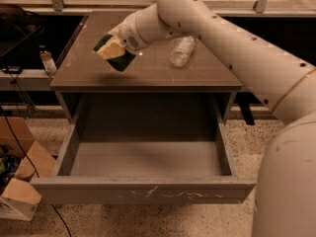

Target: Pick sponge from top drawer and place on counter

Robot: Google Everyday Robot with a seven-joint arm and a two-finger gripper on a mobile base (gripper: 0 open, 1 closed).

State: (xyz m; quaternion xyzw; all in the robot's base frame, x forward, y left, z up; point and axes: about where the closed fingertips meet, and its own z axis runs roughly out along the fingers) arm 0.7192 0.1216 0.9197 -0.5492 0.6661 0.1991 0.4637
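sponge [124, 62] is clamped in the gripper [116, 46], at about 10 o'clock from the middle of the view. its dark green scouring face tilts down toward 5 o'clock. the yellow foam shows along the upper edge, partly covered by a pale finger. the jaws are clenched on the sponge.

it hangs over the left half of the counter [153, 75]. a soft dark shadow [109, 76] lies on the glossy brown top at 6 o'clock from it. the sponge looks lifted off the surface rather than resting on it.

the white arm [232, 38] reaches in from 4 o'clock and crosses above the right rear part of the counter. a clear plastic bottle [181, 51] lies on its side on the counter at 3 o'clock from the sponge, just beside the arm and apart from the sponge.

the top drawer [148, 157] stands pulled out at 6 o'clock from the counter, with its flat grey floor in view and pale scratches across the front panel.

a cardboard box [19, 196] sits on the speckled floor [256, 137] at 8 o'clock. a small bottle [48, 60] stands upright on a ledge at 9 o'clock from the counter.
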